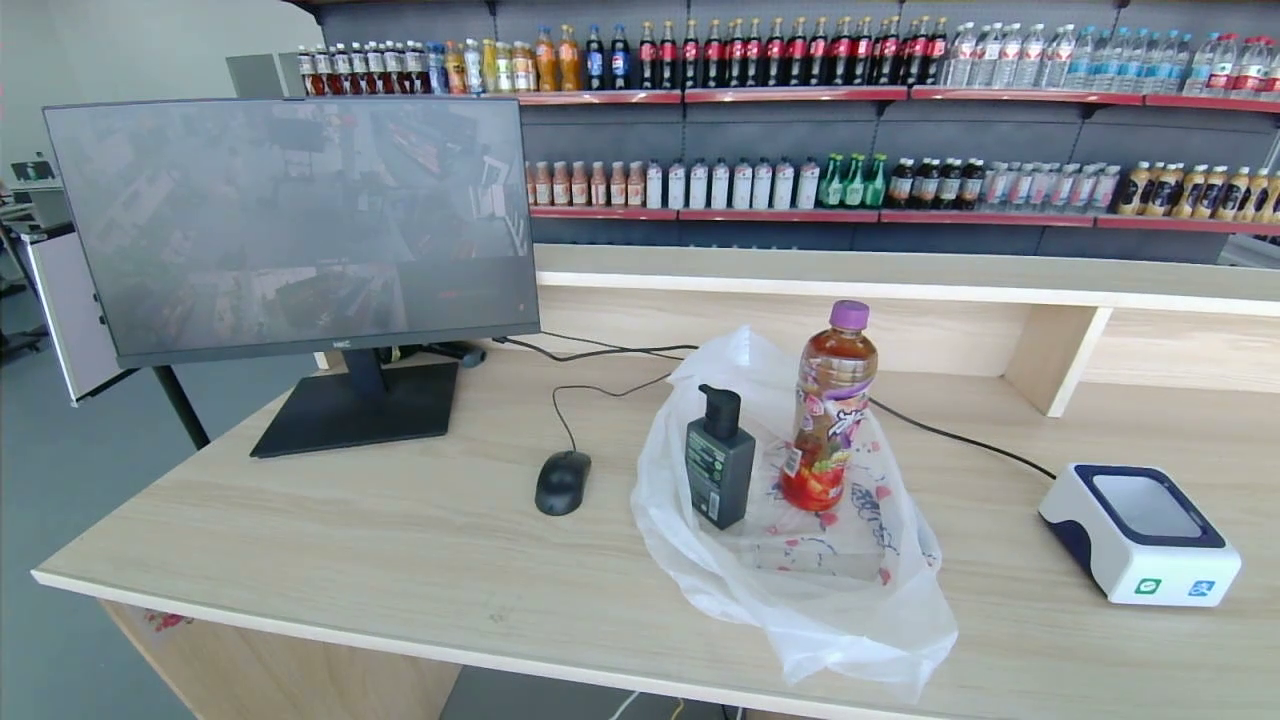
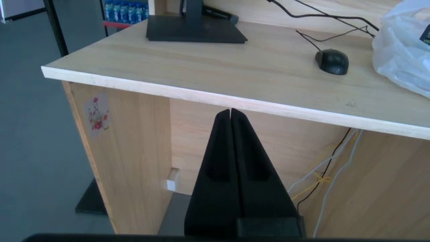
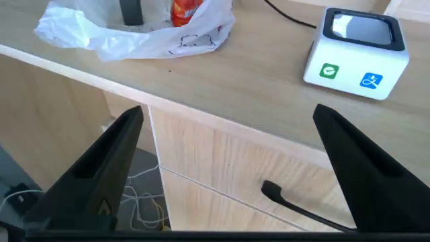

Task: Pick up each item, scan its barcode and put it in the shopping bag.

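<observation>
Closest to the head camera lies one clear shopping bag [image 1: 850,630], crumpled and spread out on the wooden surface [image 1: 400,540]. Two items stand upright among its folds, just beside each other: one dark pump bottle [image 1: 719,460] on my left and one drink bottle [image 1: 832,420] with a purple cap on my right. I cannot tell whether they sit inside the bag or on top of it. One white scanner [image 1: 1140,530] rests near the right end, apart from the bag. One black mouse [image 1: 562,482] lies to the left of the bag, and one monitor [image 1: 290,230] stands beyond it. Two shelves [image 1: 800,95] of bottles line the back wall. From the left wrist I see the left claw [image 2: 230,113] with its two fingers pressed together and nothing between them, hanging below the front edge of the surface; the mouse [image 2: 332,62] and a corner of the bag [image 2: 406,47] show above it. From the right wrist, the right claw [image 3: 228,115] has its two fingers spread wide and holds nothing, also below the front edge. The scanner [image 3: 356,50] and the bag [image 3: 134,33] sit on top.
</observation>
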### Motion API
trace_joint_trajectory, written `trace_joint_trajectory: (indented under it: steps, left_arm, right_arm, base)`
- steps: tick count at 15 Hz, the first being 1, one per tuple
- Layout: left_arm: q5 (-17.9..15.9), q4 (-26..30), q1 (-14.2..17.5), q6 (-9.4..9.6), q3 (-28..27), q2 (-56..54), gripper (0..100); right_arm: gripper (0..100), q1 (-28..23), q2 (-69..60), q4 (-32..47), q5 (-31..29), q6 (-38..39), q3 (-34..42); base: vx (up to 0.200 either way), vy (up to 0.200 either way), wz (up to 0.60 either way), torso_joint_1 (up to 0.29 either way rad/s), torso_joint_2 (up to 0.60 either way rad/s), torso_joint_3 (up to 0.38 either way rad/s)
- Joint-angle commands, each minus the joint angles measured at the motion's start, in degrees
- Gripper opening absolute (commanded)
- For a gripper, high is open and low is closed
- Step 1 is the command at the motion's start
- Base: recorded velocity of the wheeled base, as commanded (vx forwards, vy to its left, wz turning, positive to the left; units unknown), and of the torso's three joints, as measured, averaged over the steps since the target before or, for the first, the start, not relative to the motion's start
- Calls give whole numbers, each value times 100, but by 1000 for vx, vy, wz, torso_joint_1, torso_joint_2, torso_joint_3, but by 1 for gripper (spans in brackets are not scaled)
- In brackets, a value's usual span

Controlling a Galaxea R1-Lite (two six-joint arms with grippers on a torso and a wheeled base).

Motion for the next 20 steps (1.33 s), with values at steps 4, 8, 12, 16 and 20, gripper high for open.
trace_joint_trajectory:
  steps: [4,8,12,16,20]
  left_arm:
    - [0,-1,0,4,1,-2,0]
    - [0,-1,0,39,1,-2,0]
    - [0,-1,0,22,1,-2,0]
    - [0,8,0,4,1,-2,0]
    - [0,8,9,-4,1,-2,0]
  right_arm:
    - [100,-1497,483,7,-2,11,-4]
    - [100,-1515,-457,7,16,90,5]
    - [100,-1515,-457,16,16,240,5]
    - [100,-1515,-457,7,16,336,5]
    - [100,-1515,-457,7,16,336,5]
  base:
    - [0,0,0,0,0,0]
    - [0,0,0,0,0,0]
    - [-50,0,0,-1,2,2]
    - [-200,0,0,5,2,1]
    - [-200,0,0,-1,1,4]
